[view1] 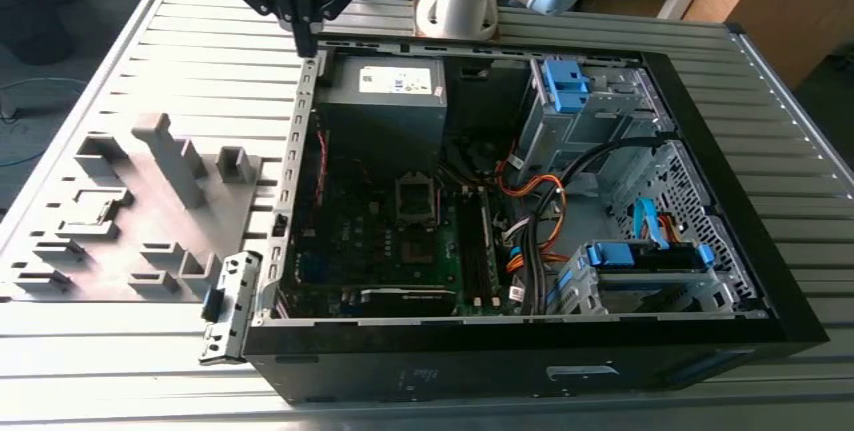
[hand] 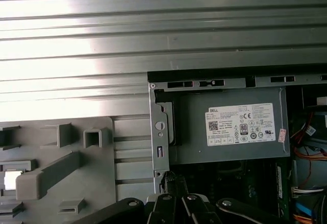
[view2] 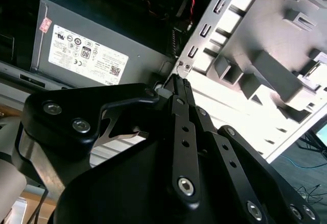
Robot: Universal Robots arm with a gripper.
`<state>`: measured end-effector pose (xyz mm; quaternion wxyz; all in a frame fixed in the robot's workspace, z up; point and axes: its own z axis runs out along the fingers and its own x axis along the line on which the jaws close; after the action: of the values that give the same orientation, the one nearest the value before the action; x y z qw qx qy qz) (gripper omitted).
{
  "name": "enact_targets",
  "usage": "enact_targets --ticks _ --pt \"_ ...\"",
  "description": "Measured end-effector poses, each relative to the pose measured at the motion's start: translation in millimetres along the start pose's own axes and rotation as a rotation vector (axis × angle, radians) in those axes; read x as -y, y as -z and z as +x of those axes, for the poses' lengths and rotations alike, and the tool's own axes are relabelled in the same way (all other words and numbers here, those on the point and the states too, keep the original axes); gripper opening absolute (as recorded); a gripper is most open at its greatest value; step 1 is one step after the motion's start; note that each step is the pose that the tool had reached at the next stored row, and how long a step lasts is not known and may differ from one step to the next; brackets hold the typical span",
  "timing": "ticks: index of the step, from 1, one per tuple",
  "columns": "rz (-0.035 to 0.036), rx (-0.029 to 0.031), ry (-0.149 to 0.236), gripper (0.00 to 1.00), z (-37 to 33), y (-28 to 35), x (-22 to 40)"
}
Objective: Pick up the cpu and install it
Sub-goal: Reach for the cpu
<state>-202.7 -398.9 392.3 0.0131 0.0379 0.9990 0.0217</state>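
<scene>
Jaws shut, 2 fingers meeting at tips, nothing held. Gripper (view1: 306, 49) hangs at far corner of open computer case (view1: 534, 356), over its rim, just beside grey power supply (view1: 387, 101). Cpu (hand: 10, 179) lies flat in grey fixture tray (view1: 160, 251) by slatted table's (view1: 200, 41) edge at exterior view's left, well apart from gripper.

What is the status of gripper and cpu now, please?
Gripper shut, empty, above the case rim beside the power supply. Cpu probably the bright square in the grey tray. No obstacle seen.

Glossy ribbed metal table (view1: 187, 41), matt claw (view1: 306, 47)
</scene>
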Motion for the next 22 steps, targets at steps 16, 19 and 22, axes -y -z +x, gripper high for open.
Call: enact_targets --ticks 16,19,22 --pt "0.0 0.0 0.0 0.11 33.2 -1.4 2.6" --pt "0.0 0.0001 0.0 0.11 42.2 -1.7 3.3" --pt "0.0 0.0 0.0 0.11 51.8 -1.9 4.0"
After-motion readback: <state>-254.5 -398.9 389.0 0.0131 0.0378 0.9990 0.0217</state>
